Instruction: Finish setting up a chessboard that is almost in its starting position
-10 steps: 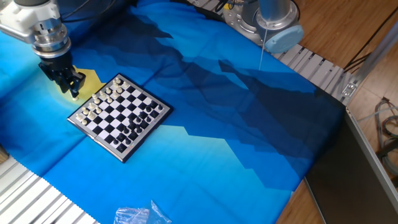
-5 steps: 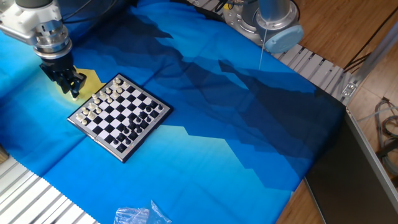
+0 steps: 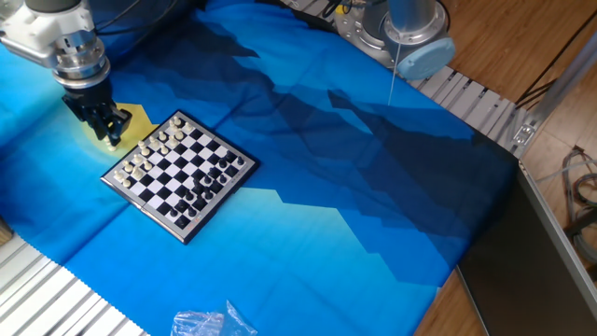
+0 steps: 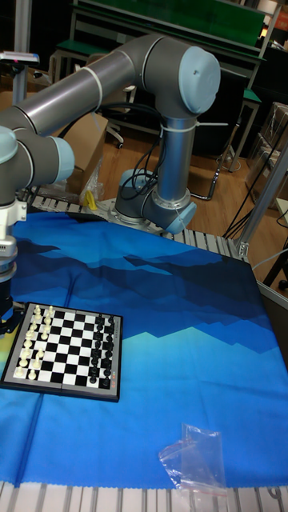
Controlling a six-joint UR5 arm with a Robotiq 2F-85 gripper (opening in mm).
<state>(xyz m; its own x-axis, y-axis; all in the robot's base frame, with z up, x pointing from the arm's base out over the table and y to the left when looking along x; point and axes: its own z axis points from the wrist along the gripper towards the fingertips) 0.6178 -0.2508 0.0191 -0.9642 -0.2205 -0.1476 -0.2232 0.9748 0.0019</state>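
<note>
The chessboard lies at the left of the blue cloth, a small checked square with a dark rim. Tiny white pieces line its left side and black pieces its right side. My gripper hangs just off the board's far-left edge, over a yellow patch of cloth, fingers pointing down. The fingers look close together, with a small white piece between their tips. In the tall fixed view the chessboard shows square-on, and only a sliver of the gripper appears at the left edge.
A crumpled clear plastic bag lies near the cloth's front edge. The arm's base stands at the back right. Ribbed metal table edges border the cloth, and the floor drops away to the right.
The gripper has drifted slightly down and to the right beside the board. The pieces and board have not moved.
</note>
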